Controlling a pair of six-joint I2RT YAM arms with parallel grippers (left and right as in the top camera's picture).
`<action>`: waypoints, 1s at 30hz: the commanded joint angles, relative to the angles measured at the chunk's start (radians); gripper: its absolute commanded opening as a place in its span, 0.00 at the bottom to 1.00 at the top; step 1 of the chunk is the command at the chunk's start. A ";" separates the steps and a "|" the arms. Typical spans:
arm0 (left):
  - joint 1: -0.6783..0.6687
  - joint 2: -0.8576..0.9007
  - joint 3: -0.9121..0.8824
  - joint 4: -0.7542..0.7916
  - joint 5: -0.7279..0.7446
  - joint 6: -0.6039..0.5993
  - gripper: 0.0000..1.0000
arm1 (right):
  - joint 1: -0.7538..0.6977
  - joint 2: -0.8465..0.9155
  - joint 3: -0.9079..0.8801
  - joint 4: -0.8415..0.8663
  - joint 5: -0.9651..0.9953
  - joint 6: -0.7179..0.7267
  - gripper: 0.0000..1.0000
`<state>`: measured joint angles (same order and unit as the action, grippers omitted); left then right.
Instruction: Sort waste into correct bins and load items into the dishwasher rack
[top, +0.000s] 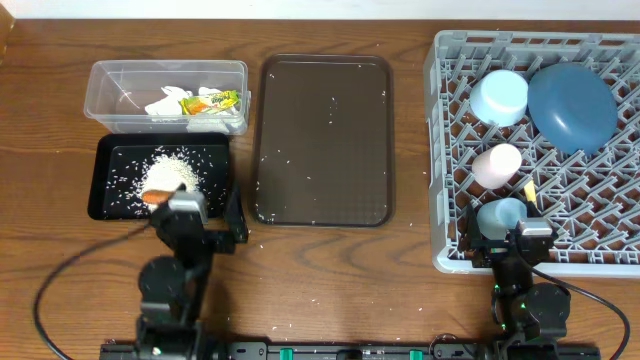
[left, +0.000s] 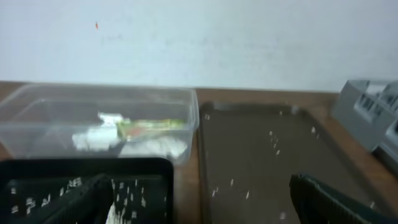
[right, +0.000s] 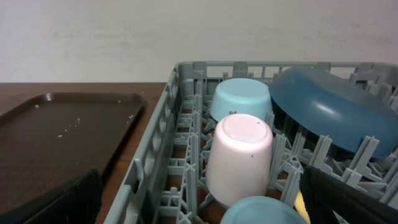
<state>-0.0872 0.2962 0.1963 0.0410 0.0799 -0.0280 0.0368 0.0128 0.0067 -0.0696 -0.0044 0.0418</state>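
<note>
The clear tub (top: 110, 95) holds the crumpled tissue (top: 170, 104) and the yellow-green wrapper (top: 222, 100); both show in the left wrist view, tissue (left: 93, 138) and wrapper (left: 149, 126). The black tray (top: 115, 200) holds a rice pile (top: 172, 172) and the orange carrot (top: 154, 197). The grey rack (top: 445, 150) holds the dark blue plate (top: 572, 105), the light blue bowl (top: 498, 96), the white-pink cup (top: 497, 165), the small light blue cup (top: 500, 213) and the yellow spoon (top: 530, 190). My left gripper (top: 200, 217) is open and empty at the black tray's near right corner. My right gripper (top: 517, 237) is open and empty at the rack's near edge.
The dark brown serving tray (top: 322, 140) lies between the bins and the rack, with scattered rice grains on it and on the table around it. In the right wrist view the white-pink cup (right: 239, 155) stands upside down in front of the bowl (right: 242, 96).
</note>
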 joint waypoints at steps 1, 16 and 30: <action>-0.001 -0.113 -0.084 0.017 0.004 0.035 0.93 | 0.006 -0.002 -0.001 -0.005 -0.004 0.010 0.99; -0.001 -0.275 -0.193 -0.108 -0.021 0.035 0.93 | 0.006 -0.002 -0.001 -0.005 -0.004 0.010 0.99; -0.001 -0.273 -0.192 -0.108 -0.017 0.024 0.93 | 0.006 -0.002 -0.001 -0.005 -0.004 0.010 0.99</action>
<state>-0.0872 0.0315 0.0120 -0.0193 0.0608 -0.0029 0.0368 0.0128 0.0067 -0.0700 -0.0044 0.0418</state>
